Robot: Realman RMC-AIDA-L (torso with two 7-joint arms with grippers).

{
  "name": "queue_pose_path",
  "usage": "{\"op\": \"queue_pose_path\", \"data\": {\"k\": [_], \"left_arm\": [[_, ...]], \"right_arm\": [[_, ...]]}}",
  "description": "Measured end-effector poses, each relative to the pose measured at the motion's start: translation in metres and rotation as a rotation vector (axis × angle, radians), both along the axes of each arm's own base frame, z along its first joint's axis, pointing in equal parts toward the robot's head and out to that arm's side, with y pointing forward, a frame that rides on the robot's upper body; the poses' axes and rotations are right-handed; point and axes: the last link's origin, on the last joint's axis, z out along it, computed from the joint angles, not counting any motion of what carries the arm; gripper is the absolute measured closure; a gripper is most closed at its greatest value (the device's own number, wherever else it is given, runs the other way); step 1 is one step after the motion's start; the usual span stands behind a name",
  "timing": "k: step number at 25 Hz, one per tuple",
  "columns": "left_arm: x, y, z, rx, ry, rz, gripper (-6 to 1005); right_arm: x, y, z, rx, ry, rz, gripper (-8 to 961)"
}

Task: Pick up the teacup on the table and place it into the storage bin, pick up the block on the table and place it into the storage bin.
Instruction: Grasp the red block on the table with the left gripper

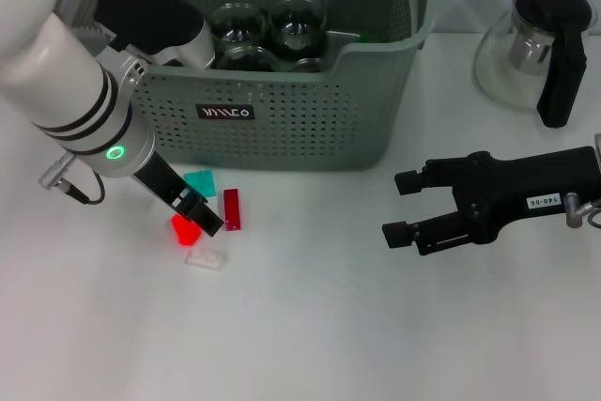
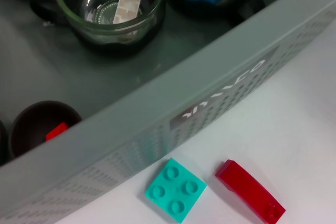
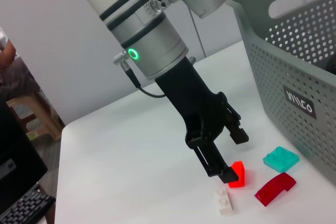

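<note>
In front of the storage bin wall, left pincer is at red block.

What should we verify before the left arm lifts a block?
1. Left end effector at the bright red block: ok, open fingers close to it.
2. Block clamped: not yet.
3. Neighbours clear: ok, white block, dark red block and teal block lie apart.
4. Storage bin has room: ok, bare floor shows between the glass cups.
5. Right end effector: ok, open, off to the right.
</note>
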Motion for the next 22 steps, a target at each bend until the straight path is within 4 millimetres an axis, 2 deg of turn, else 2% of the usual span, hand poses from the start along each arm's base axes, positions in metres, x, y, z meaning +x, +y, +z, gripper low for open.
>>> {"op": "queue_pose_path", "data": {"k": [22], "left_arm": [[-0.014, 0.002, -0.008, 0.009, 0.012, 0.010, 120]], "right_arm": [[0.000, -0.007, -0.007, -0.057, -0.026, 0.043, 7]]}}
